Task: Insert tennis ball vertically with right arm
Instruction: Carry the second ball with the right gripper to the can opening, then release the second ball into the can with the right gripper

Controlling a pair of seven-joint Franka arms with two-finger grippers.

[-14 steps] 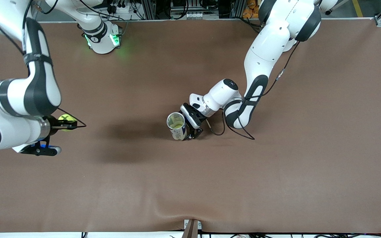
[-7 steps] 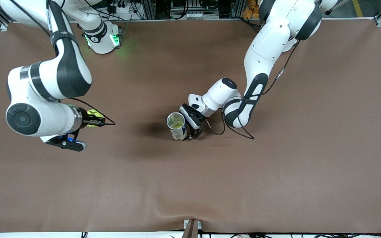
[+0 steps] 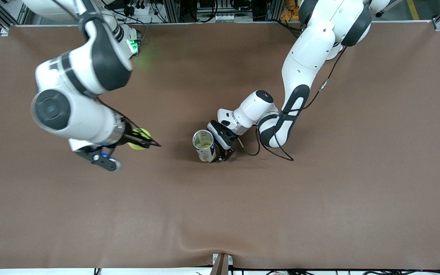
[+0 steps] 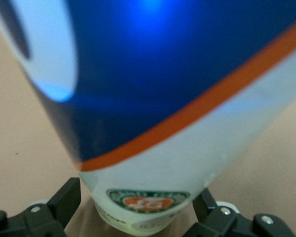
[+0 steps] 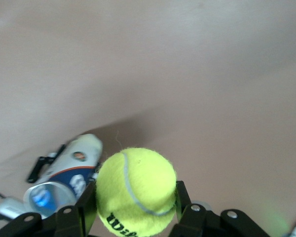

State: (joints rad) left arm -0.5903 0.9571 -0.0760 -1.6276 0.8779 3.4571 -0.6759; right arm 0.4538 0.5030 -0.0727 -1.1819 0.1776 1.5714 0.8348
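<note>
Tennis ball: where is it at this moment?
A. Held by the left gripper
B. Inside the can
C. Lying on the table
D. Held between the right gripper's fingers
D: the tennis ball sits clamped in the right gripper, not yet over the can.

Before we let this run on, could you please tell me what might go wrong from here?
1. The right end effector holds the tennis ball over bare table, not yet over the ball can; released off-centre, the ball may strike the rim and bounce away.
2. The left end effector clamps the upright can, so the descending right arm could hit it.
3. The can already seems to hold a ball, leaving less room.
</note>
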